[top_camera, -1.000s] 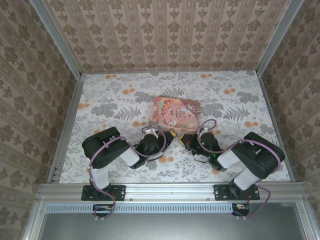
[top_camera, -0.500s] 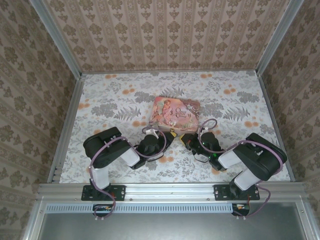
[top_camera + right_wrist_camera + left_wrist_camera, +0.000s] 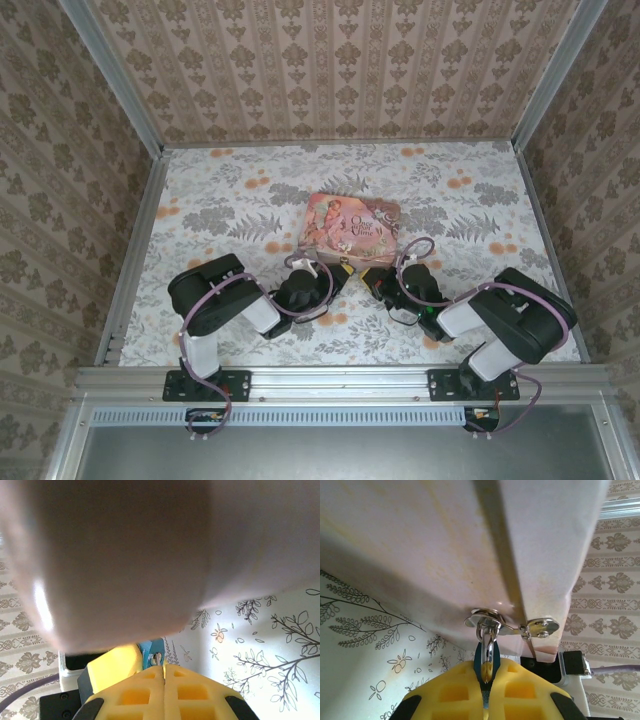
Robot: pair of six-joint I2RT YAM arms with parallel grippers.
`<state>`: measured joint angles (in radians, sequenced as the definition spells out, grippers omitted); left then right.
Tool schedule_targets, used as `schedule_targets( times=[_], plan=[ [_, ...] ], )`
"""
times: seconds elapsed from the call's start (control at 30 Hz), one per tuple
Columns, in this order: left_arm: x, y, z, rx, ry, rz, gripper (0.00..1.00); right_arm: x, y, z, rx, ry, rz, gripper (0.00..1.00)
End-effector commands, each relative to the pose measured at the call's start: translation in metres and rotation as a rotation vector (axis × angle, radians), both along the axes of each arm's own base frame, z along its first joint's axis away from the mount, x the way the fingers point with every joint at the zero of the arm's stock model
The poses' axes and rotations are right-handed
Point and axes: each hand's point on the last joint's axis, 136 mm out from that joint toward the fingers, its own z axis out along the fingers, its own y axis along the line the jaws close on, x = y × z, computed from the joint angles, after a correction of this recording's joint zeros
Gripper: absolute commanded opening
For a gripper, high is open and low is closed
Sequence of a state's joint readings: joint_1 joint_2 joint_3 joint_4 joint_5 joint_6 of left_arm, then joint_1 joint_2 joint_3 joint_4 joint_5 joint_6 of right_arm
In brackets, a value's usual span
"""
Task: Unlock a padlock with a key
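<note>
The padlock (image 3: pixel 486 656) is a small blue body with a silver shackle. The shackle hangs through the metal hasp (image 3: pixel 492 621) on the front of the pink tin (image 3: pixel 350 222). My left gripper (image 3: pixel 486 674) is shut on the padlock body from below. In the right wrist view the padlock (image 3: pixel 150 650) shows its keyhole end beside a yellow left finger (image 3: pixel 115 666). My right gripper (image 3: pixel 164 669) is shut on the key (image 3: pixel 158 659), a thin metal sliver whose tip sits at the keyhole. From above, both grippers meet at the tin's front edge around the padlock (image 3: pixel 346 266).
The tin lies mid-table on a floral cloth (image 3: pixel 230 210), with patterned walls on three sides. Both arms are folded low near the front rail (image 3: pixel 340 378), with cables looped over their wrists. The tin's side looms very close to both wrist cameras.
The right arm has held still at the padlock. The left arm and the tin stay where they were.
</note>
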<state>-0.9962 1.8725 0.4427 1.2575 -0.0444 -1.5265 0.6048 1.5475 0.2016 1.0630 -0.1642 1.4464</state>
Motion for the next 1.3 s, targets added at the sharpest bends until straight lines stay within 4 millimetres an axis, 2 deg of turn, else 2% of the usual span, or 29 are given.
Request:
schedule_targets(
  times=[0.0,0.3,0.63,0.8,1.1,1.27],
  plan=[
    [-0.009,-0.02,0.025,-0.096,0.0,-0.05,0.0,0.011,0.005,0.016,0.025,-0.079,0.0,0.0],
    [-0.016,-0.03,0.049,-0.163,-0.007,-0.061,0.0,0.016,0.008,0.021,0.065,-0.133,-0.001,0.0],
    [-0.022,-0.037,0.049,-0.16,-0.018,-0.07,0.0,0.022,0.009,0.036,0.155,-0.11,-0.041,0.0],
    [-0.025,-0.042,0.05,-0.16,-0.028,-0.09,0.0,0.024,0.014,0.05,0.219,-0.104,-0.03,0.0],
    [-0.031,-0.042,0.061,-0.164,-0.064,-0.113,0.0,0.031,0.005,0.046,0.227,-0.086,-0.033,0.0],
    [-0.037,-0.046,0.066,-0.173,-0.075,-0.14,0.0,0.039,0.007,0.056,0.213,-0.142,0.043,0.0]
  ],
)
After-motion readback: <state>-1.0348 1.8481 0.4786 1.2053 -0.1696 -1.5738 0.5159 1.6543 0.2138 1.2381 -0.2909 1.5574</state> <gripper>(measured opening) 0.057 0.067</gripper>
